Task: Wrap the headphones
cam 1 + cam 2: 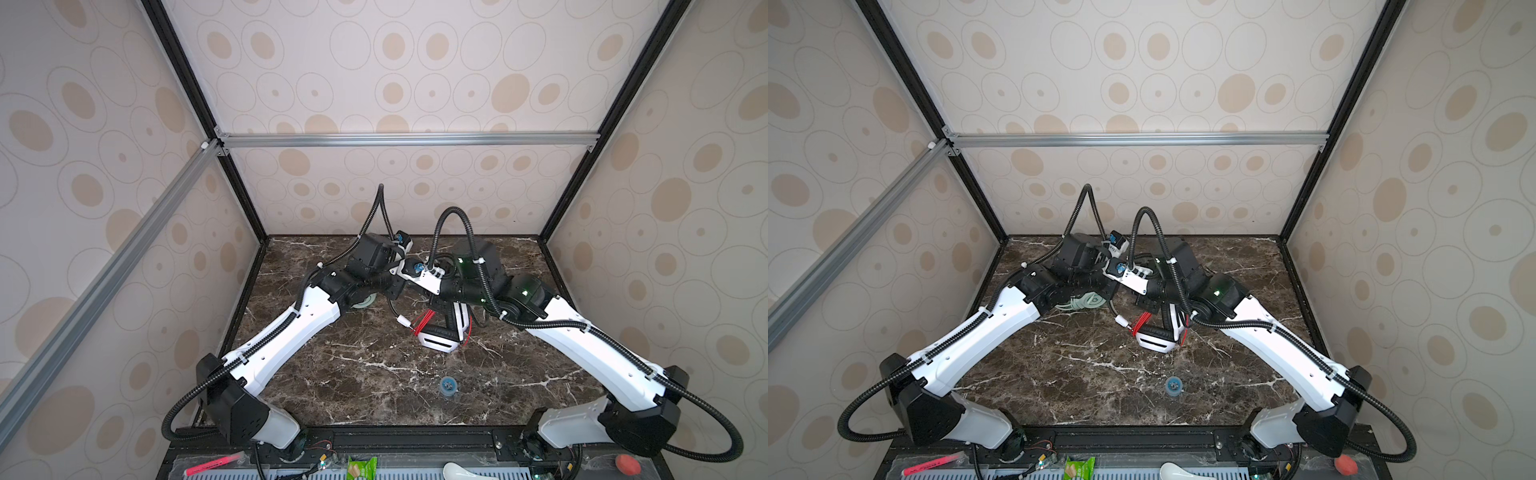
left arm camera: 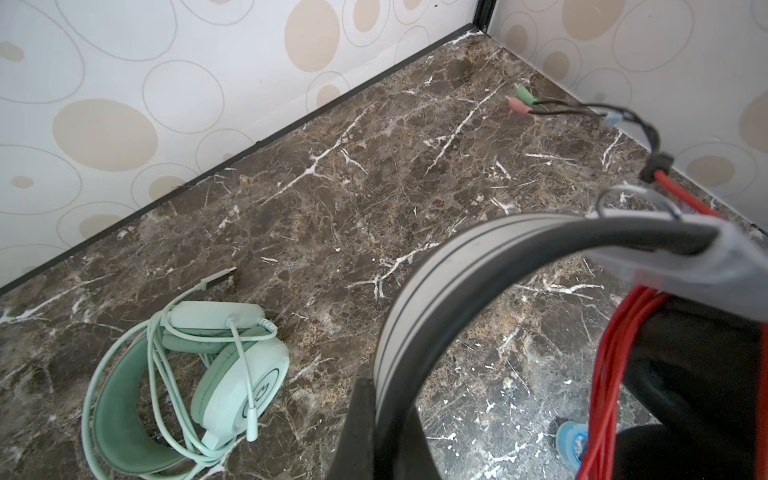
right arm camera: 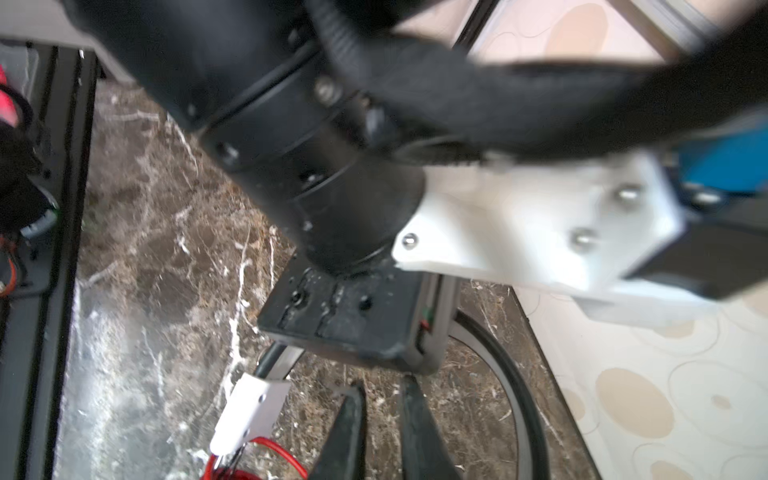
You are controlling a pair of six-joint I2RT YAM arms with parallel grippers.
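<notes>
**gearhead22:** what are the left jaws on?

**cordnerd:** squeezed tight on the white-and-black headset (image 2: 399,316), right on the headband. It's a smooth grey plastic arc with soft black padding inside. Past the jaws, the thin glossy red cord (image 2: 615,374) hangs off the band in loops, turns black and splits into green and pink plugs (image 2: 521,102).

**gearhead22:** right jaws?

**cordnerd:** open just a crack, nothing in them, only the surface (image 3: 145,249) showing through the gap. Same headband curves just beside them, and the cord's boxy white inline piece (image 3: 253,411) is on their other side. The left arm (image 3: 291,166) blocks most of that view tbh.

**gearhead22:** and the mint headset (image 2: 187,374)?

**cordnerd:** flat on the brown, white-veined marble, well apart from both jaws. Matte pastel plastic, round cups, own cord draped over it. In both top views the left arm hides most of it. Small round blue thing (image 1: 448,385) sits alone, also well clear of the jaws.
</notes>
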